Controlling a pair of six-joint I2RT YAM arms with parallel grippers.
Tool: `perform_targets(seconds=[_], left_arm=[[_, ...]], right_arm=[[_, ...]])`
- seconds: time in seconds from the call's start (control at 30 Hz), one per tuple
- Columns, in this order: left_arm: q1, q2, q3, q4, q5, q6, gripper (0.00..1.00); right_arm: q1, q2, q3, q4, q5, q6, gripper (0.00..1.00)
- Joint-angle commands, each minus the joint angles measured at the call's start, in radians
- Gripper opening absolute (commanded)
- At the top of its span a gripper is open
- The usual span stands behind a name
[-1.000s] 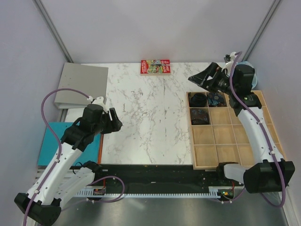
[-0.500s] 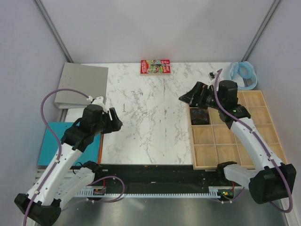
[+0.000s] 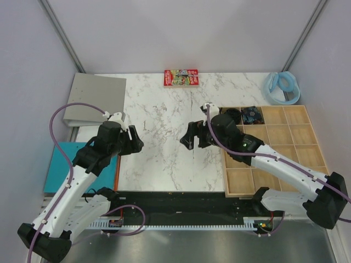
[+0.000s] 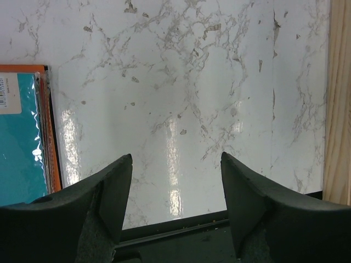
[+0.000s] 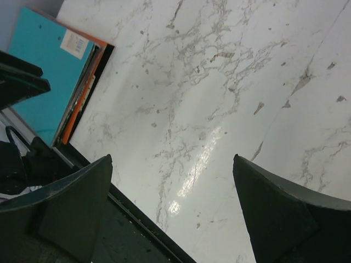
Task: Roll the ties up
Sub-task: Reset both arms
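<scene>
Ties (image 3: 252, 114) coiled round in tray's (image 3: 291, 118) far cells.

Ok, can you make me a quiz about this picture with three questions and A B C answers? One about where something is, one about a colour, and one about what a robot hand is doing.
1. Where is the red box?
A) at the near left corner
B) at the far edge of the table
C) in the middle of the table

2. What colour is the ring in the far right corner?
A) pale blue
B) yellow
C) green

3. How is the right gripper?
A) shut tight
B) shut on the red box
C) open and empty

Answers: 1 B, it lies right by the back wall. 2 A, the top view shows it pale blue. 3 C, its fingers stand wide apart over bare table.
</scene>
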Motion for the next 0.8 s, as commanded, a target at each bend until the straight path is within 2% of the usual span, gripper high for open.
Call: perform_targets(seconds=[0.0, 0.2, 0.47, 0.77], left_arm=[[0.005, -0.011, 0.006, 0.039, -0.004, 0.041, 0.72], [0.005, -0.027, 0.001, 0.038, -0.018, 0.032, 0.71], [0.005, -0.057, 0.001, 0.045, -0.041, 0.021, 0.7], [0.005, -0.119, -0.031, 0.079, -0.058, 0.027, 0.7]], right_arm=[[0.154, -0.018, -0.065, 0.097, 0.263, -0.033, 0.98], [0.33, 0.015, -0.18, 0.241, 0.443, -0.043, 0.98], [0.341, 0.054, -0.344, 0.383, 0.518, -0.014, 0.98], [0.341, 0.127, -0.362, 0.426, 0.506, -0.05, 0.98]])
